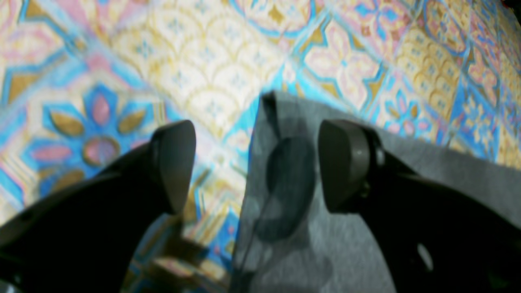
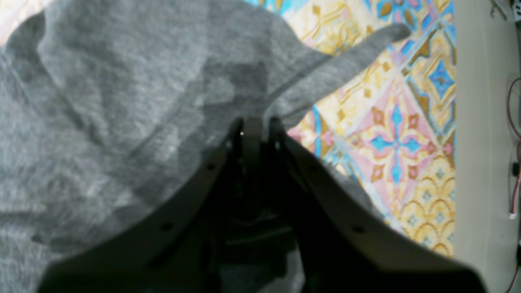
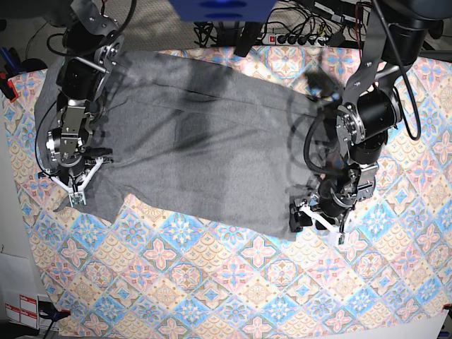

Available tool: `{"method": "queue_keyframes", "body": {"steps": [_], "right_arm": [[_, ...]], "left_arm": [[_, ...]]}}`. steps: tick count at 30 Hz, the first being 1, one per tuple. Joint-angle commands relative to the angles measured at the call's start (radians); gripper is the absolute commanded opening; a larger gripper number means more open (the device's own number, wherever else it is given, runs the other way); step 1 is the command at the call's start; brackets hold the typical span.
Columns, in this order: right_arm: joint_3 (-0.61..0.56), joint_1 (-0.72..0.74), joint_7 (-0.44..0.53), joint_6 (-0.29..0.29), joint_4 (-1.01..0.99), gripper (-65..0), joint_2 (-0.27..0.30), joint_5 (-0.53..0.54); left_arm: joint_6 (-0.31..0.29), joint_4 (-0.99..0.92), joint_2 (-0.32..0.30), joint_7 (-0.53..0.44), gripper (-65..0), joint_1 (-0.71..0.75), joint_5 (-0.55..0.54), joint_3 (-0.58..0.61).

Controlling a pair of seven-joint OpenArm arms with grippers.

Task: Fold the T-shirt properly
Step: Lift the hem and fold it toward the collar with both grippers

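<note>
The T-shirt is plain heather-grey soft knit, spread mostly flat across the upper middle of the base view, reaching from the far left to right of centre. Its lower edge runs slantwise down to the right. Shallow wrinkles and dark shadows cross its upper part. At the lower left a bit of cloth juts out, and in the right wrist view a narrow flap stands lifted off the pile.

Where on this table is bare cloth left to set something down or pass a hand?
The tablecloth lies bare along the whole near edge, below the T-shirt, and at the far right beyond the left hand. It is crowded at the shirt's two ends: the right hand grips one end, the left hand hangs open over the other.
</note>
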Motion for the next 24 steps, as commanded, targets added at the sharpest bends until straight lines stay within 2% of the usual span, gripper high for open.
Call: {"method": "queue_keyframes", "body": {"steps": [1,4,11,13,16,24], "right_arm": [[0.0,0.024,0.021,-0.011,0.019,-62.8,0.014,0.002],[-0.002,0.024,0.021,-0.011,0.019,-62.8,0.014,0.002],[-0.002,0.024,0.021,-0.011,0.019,-62.9,0.014,0.0],[-0.002,0.024,0.021,-0.011,0.021,-62.9,0.014,0.0],[-0.002,0.019,0.021,-0.011,0.059,-62.9,0.014,0.0],[-0.002,-0.018,0.02,-0.011,0.096,-62.8,0.014,0.0]], "left_arm": [[-0.012,0.009,0.001,-0.023,-19.1,-0.037,-0.005,0.002],[-0.012,0.01,0.026,-0.023,-19.5,-0.015,0.033,0.002],[-0.013,-0.007,0.029,-0.018,-20.1,0.009,0.102,0.002],[-0.029,-0.054,0.029,-0.02,-24.1,0.008,0.122,0.002],[-0.111,-0.066,0.03,-0.021,-33.2,0.008,0.144,0.002],[-0.111,-0.07,0.072,-0.014,-42.9,0.009,0.176,0.001]]}}
